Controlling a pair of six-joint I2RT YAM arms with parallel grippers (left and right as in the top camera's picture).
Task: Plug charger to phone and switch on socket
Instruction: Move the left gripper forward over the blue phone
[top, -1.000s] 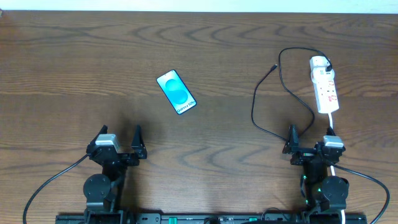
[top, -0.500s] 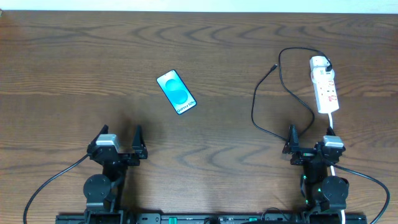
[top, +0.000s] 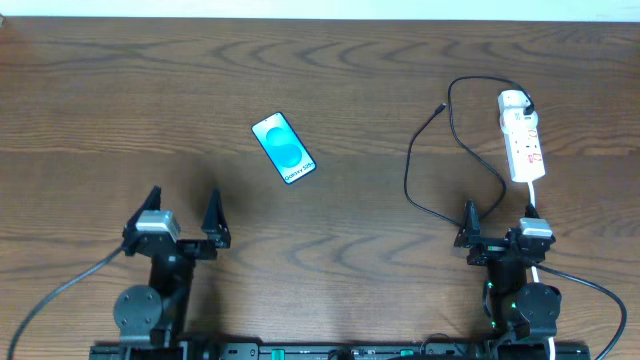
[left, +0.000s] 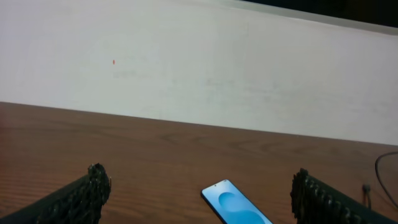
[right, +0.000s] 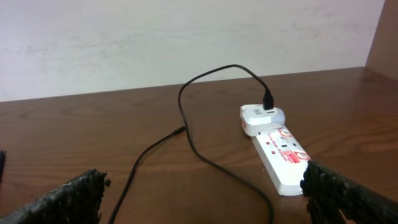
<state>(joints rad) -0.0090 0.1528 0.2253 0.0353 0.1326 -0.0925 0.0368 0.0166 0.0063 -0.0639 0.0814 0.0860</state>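
The phone (top: 284, 148) lies flat and slanted at centre-left, its cyan screen up; the left wrist view shows it (left: 233, 205) low between my fingers, farther off. My left gripper (top: 182, 207) (left: 199, 186) is open and empty, near the front edge, apart from the phone. The black charger cable (top: 478, 150) (right: 205, 155) loops from the plug on the white socket (top: 524, 140) (right: 280, 155), and its free connector (top: 443, 105) (right: 180, 130) rests on the wood. My right gripper (top: 498, 222) (right: 202, 180) is open and empty, just short of the socket's near end.
A white cord (top: 535, 200) runs from the socket's near end toward the right arm. The brown wooden table (top: 350, 230) ends at a pale wall (left: 199, 74) at the far side. A loop of the charger cable (top: 415, 205) lies just left of the right gripper.
My left arm has risen a little straight up over the table, still open. The right arm, phone, cable and socket have not moved.
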